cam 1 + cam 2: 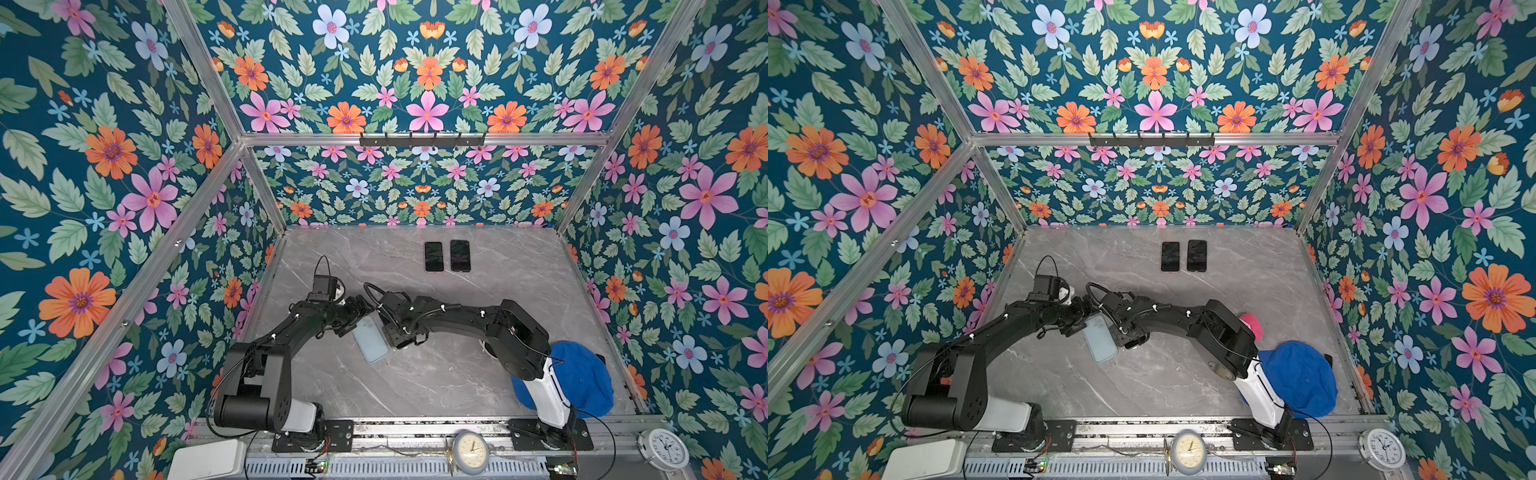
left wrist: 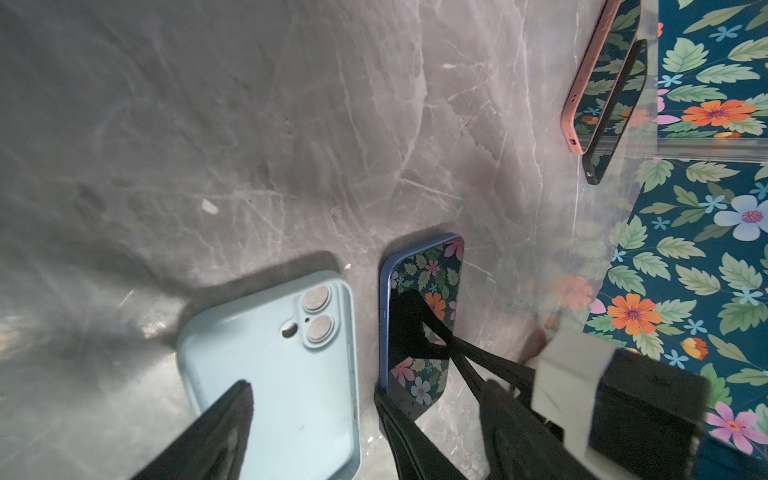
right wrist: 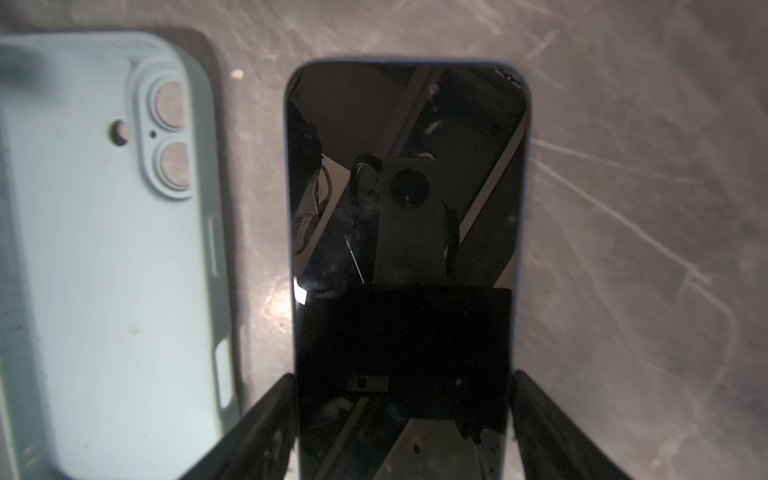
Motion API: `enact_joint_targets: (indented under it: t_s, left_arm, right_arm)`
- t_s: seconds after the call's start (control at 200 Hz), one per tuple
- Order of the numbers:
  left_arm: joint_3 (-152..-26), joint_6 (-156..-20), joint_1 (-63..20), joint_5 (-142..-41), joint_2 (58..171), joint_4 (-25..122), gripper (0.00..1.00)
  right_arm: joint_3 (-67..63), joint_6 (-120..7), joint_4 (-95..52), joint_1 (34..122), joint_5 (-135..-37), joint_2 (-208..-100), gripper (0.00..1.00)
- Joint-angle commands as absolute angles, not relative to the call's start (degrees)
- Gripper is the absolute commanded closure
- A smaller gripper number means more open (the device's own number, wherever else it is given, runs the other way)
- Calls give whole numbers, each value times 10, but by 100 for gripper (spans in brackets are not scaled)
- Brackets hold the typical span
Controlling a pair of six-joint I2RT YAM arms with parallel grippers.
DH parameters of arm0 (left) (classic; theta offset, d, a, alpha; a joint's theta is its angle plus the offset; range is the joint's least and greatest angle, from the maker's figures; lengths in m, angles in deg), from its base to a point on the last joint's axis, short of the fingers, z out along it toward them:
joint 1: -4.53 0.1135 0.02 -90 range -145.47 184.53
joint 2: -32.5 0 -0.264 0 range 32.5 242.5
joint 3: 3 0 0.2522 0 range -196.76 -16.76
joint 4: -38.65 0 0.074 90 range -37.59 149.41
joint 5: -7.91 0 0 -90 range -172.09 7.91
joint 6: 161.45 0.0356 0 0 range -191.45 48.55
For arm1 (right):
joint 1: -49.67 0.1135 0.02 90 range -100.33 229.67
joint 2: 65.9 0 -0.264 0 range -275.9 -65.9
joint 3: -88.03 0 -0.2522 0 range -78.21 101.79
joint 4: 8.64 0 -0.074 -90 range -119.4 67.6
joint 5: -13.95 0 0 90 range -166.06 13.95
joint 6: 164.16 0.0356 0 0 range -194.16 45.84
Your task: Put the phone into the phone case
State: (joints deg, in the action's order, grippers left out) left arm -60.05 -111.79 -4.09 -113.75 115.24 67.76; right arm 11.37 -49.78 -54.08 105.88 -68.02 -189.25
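Note:
The light blue phone case (image 1: 371,341) (image 2: 282,374) (image 3: 104,249) lies hollow side up on the marble table (image 1: 436,374), near the middle. Right beside it is the phone (image 3: 407,187) (image 2: 419,266), dark screen up, with a blue rim. My right gripper (image 3: 403,376) is closing on the phone, one finger against each long edge. In both top views the right wrist (image 1: 399,330) hides the phone. My left gripper (image 2: 313,390) (image 1: 353,322) is open. One finger hangs over the case's hollow. The other is beyond the phone, by my right gripper.
Two more cased phones (image 1: 434,257) (image 1: 460,255) lie side by side near the back wall. A blue cap (image 1: 582,382) sits by the right arm's base, with a pink thing (image 1: 1252,324) behind it. Two clocks (image 1: 469,452) (image 1: 663,449) stand on the front rail.

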Motion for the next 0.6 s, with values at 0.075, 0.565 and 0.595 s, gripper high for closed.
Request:
enact_joint_targets:
  t_s: [0.075, 0.565, 0.595]
  left_arm:
    - [-625, -1106, -45, -1159, 1179, 674, 17]
    - [-695, -1124, -92, -1248, 1293, 564, 37]
    - [-697, -1126, -92, -1251, 1302, 556, 38]
  right_arm:
    - [66, -487, -545, 1032, -753, -1880, 31]
    - [-35, -488, -435, 996, -794, -1805, 34]
    - [-37, -486, -433, 995, -794, -1803, 34]
